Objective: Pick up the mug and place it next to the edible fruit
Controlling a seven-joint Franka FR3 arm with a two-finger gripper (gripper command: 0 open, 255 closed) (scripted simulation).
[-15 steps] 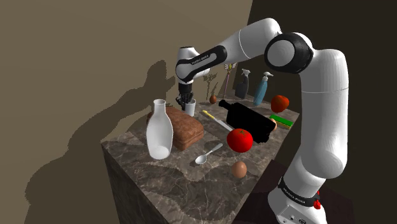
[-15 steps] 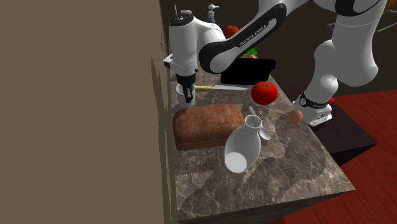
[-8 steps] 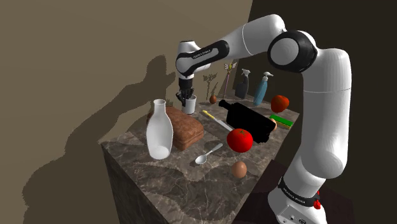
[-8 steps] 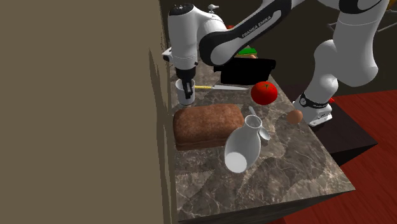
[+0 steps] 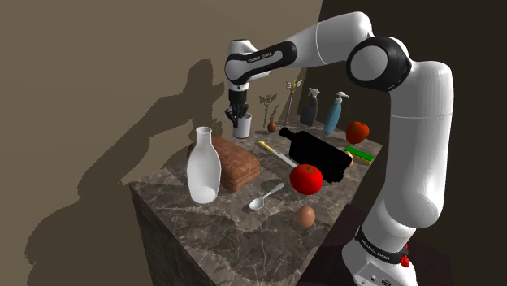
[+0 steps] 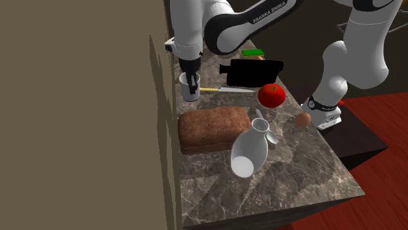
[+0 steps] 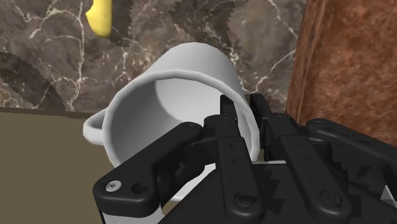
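Two black fingers of the gripper pinch the wall of the white mug, one inside the rim and one outside, so the pincer is closed on it. The mug hangs upright at the table's wall-side edge, apparently just clear of the marble top, past the end of the brown loaf. In the wrist view its handle points away from the loaf, toward the tan wall. A knife with a yellow handle lies on the marble near the mug, between it and the red fruit. That fruit sits well apart from the mug, toward the table's stand-side edge, just beside a black bottle lying on its side. A white vase stands beside the loaf, with a spoon between it and the fruit. An egg rests at the stand-side edge. Toward the far end are a second red fruit, a green block and two spray bottles.
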